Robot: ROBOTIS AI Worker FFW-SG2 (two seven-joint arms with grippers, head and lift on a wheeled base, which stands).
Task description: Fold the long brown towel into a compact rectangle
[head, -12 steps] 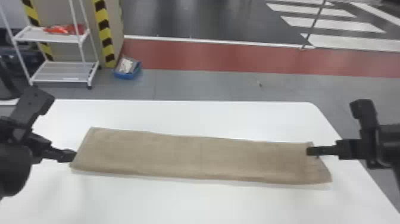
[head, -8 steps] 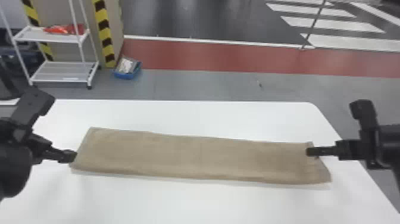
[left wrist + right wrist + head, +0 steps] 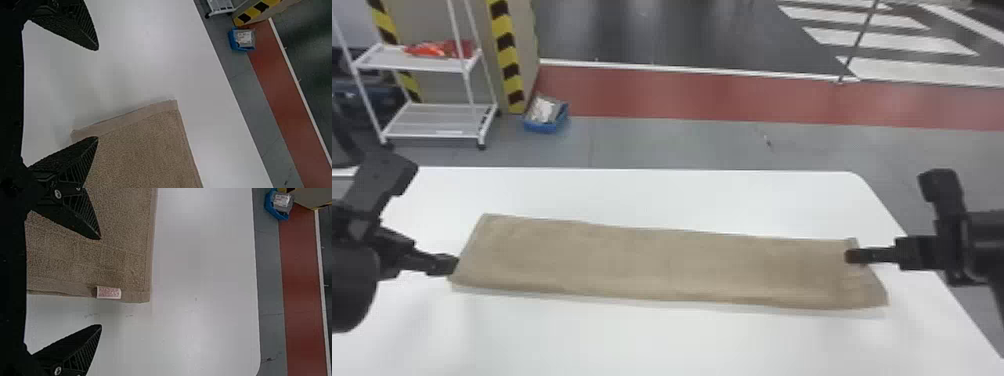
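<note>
- Here's the brown towel (image 3: 672, 265), a long flat strip across the white table (image 3: 632, 340), its short ends towards the two grippers, handy for a fold from either side.
- Left gripper (image 3: 98, 93) at the towel's left end: fingers wide apart, nothing held, one over the cloth and one beyond its edge, a straddle that would suit a pinch on the hem.
- And over at the other end, the right gripper (image 3: 101, 282) mirrors it! Fingers spread wide, empty, the end hem with its small label (image 3: 109, 292) lying across the gap between them.
- The strip is long and narrow, so the next job is probably shortening it, by bringing one end over towards the other.
- Watch the grip, though: closing on too little hem could let the cloth slip, and an uneven lift could skew the fold.
</note>
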